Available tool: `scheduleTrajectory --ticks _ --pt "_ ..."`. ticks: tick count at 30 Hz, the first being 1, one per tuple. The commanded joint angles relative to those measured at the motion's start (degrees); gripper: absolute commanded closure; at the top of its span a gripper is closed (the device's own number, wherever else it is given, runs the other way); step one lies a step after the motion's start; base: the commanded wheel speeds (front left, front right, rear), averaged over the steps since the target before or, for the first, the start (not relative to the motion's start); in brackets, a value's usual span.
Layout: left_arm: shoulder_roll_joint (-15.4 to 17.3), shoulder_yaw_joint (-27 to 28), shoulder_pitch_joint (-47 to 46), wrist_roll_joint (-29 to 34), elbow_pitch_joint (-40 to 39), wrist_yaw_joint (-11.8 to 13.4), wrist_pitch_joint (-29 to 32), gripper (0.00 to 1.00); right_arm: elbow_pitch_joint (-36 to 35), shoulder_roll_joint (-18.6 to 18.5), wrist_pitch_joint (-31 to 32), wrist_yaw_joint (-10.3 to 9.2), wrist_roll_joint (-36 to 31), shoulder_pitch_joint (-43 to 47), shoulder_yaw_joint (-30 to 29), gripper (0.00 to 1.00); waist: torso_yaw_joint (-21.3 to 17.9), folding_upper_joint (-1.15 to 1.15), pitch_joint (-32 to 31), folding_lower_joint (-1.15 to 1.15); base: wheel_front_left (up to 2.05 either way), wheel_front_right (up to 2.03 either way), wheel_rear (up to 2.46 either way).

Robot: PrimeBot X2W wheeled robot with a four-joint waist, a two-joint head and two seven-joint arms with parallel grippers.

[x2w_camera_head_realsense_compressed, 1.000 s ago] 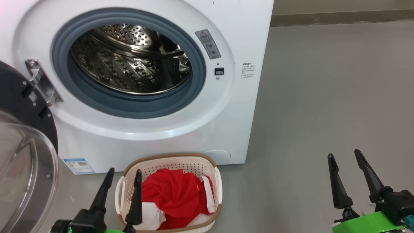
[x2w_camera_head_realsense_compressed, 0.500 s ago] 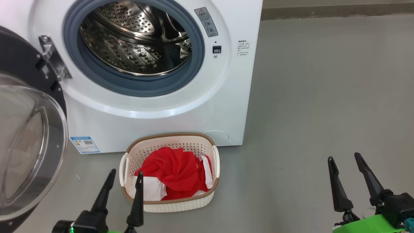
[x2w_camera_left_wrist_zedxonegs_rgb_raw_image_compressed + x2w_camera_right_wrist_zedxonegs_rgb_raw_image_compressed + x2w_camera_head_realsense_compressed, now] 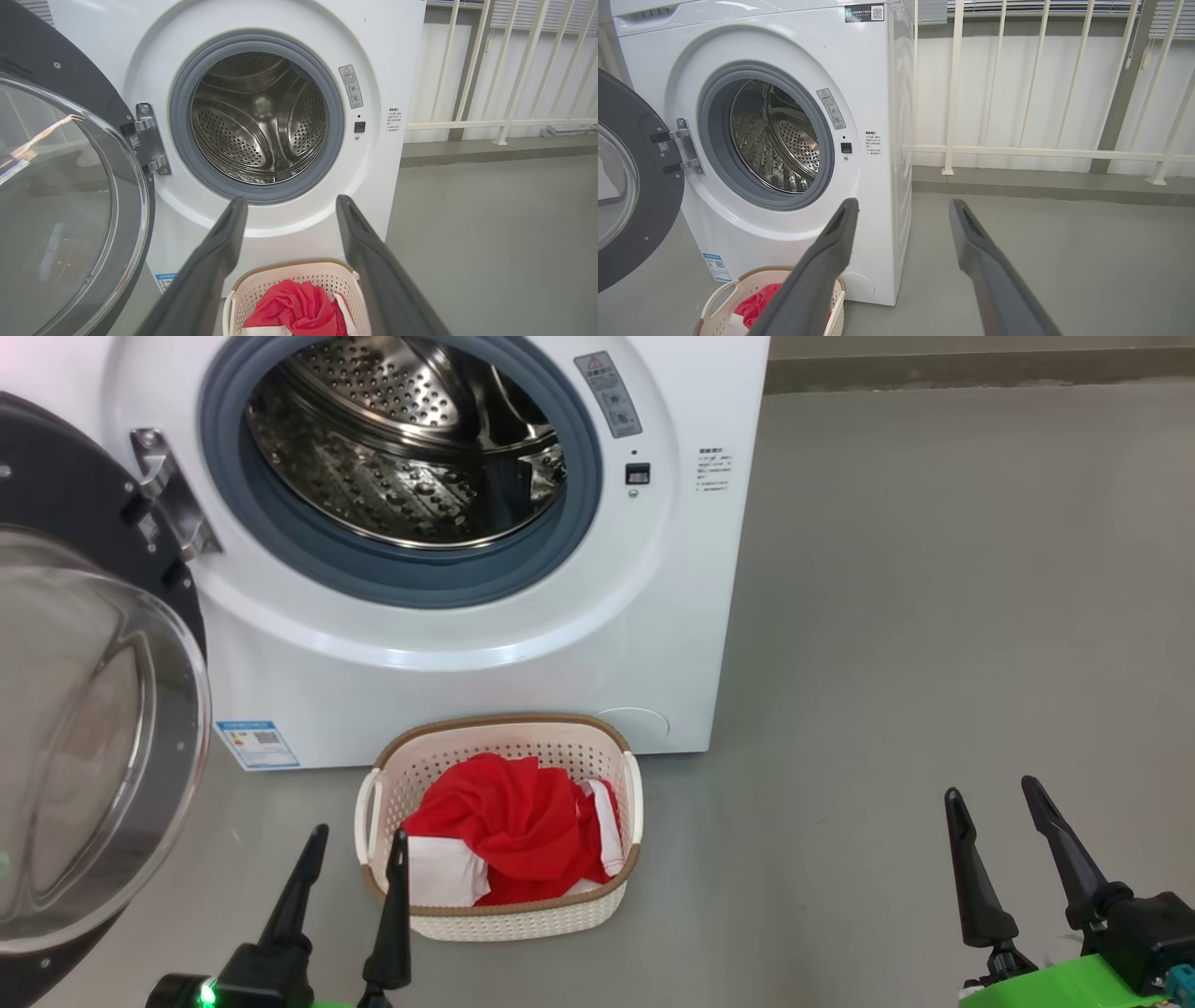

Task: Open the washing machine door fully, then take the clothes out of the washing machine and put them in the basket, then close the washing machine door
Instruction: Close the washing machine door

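Note:
The white washing machine stands with its steel drum bare inside. Its black-rimmed washing machine door hangs swung out on the left. On the floor before the machine sits the cream basket, holding the red and white clothes. My left gripper is open and empty, just left of the basket's near corner. My right gripper is open and empty over the bare floor at the lower right.
Grey floor stretches to the right of the machine. A white railing and a raised kerb run behind it. The open door juts out into the space at the left.
The whole head view has shifted: the camera has moved, so the machine and basket sit higher in it than a second ago. Both grippers hold their places, open.

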Motion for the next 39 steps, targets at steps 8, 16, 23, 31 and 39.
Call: scheduleTrajectory --ticks 8,16,23,31,39 --pt "0.48 2.27 -1.73 0.96 -2.1 1.69 -0.46 0.0 -1.71 -0.78 -0.36 0.35 -1.13 -1.74 2.12 0.0 4.73 0.0 0.63 0.0 0.0 0.0 0.0" --pt "0.51 2.71 -2.18 1.03 -3.09 3.02 -0.46 0.0 -1.88 -0.78 -0.36 0.35 -1.23 -3.11 3.15 0.0 9.9 0.0 1.75 0.0 0.0 0.0 0.0" --pt "0.48 3.04 -2.44 0.99 -4.6 3.94 -0.46 0.0 -2.12 -0.78 -0.36 0.35 -1.78 -4.29 4.01 0.0 15.49 0.0 3.14 0.0 0.0 0.0 0.0" --pt "0.42 3.58 -2.44 0.3 -4.99 5.31 -0.46 0.0 -2.11 -0.78 -0.36 0.35 -2.76 -4.99 4.04 0.0 20.9 0.0 3.54 0.0 0.0 0.0 0.0" --pt "0.37 3.97 -2.22 -0.27 -6.32 6.49 -0.46 0.0 -2.31 -0.78 -0.36 0.35 -2.81 -4.99 4.94 0.0 24.26 0.0 3.26 0.0 0.0 0.0 0.0"
